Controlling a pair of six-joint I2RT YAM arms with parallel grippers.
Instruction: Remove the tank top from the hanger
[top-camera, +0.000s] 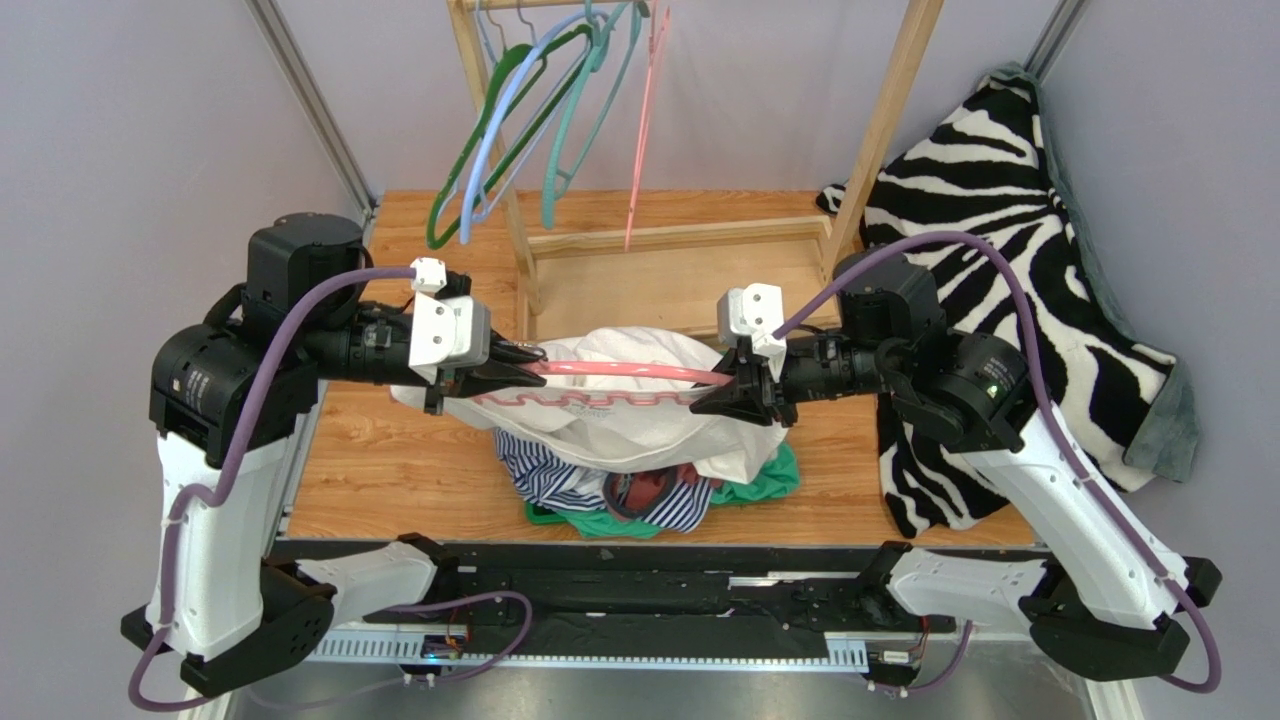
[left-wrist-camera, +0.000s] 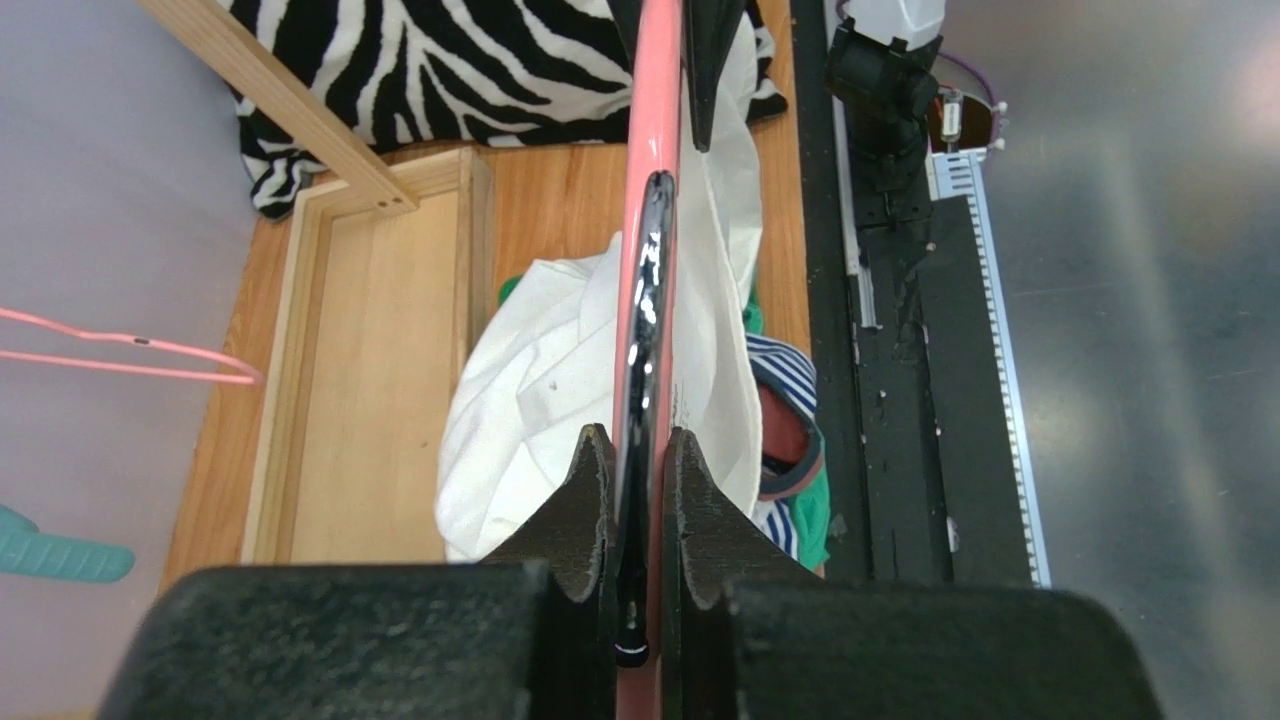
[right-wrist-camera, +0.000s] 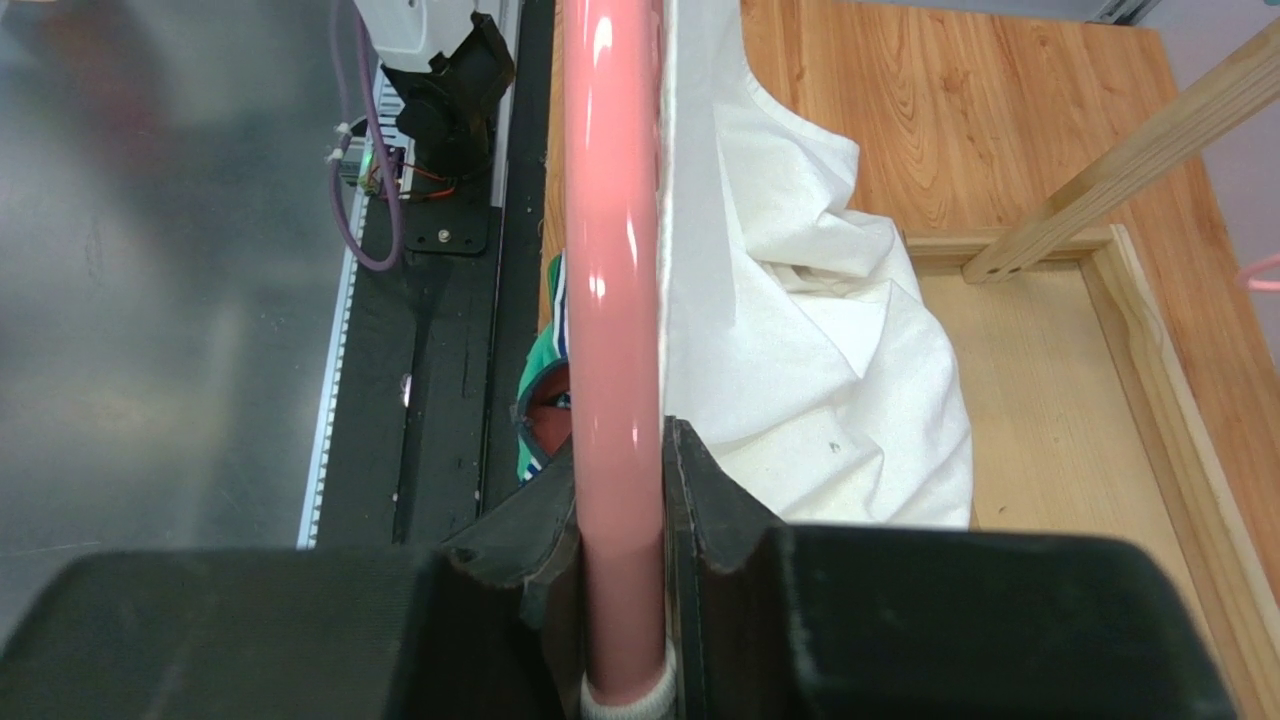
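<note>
Hanger (top-camera: 616, 369) — pinched beside the hook by left gripper (top-camera: 534, 365) and near one end by right gripper (top-camera: 715, 393); tank top (top-camera: 649, 429) seemingly draped on it.

I see a light brown wooden table (top-camera: 376, 473). At its back stands a pale wooden rack base (top-camera: 676, 240), a heap of striped and green clothes (top-camera: 661, 503) lies near the front, and a zebra-patterned blanket (top-camera: 992, 195) covers its right edge.

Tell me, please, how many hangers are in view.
5. Four hang on the rack: green, pale blue, teal and thin pink. The fifth, thick pink hanger, is gripped by the left claw and right claw, carrying the white tank top. More may be hidden.
</note>
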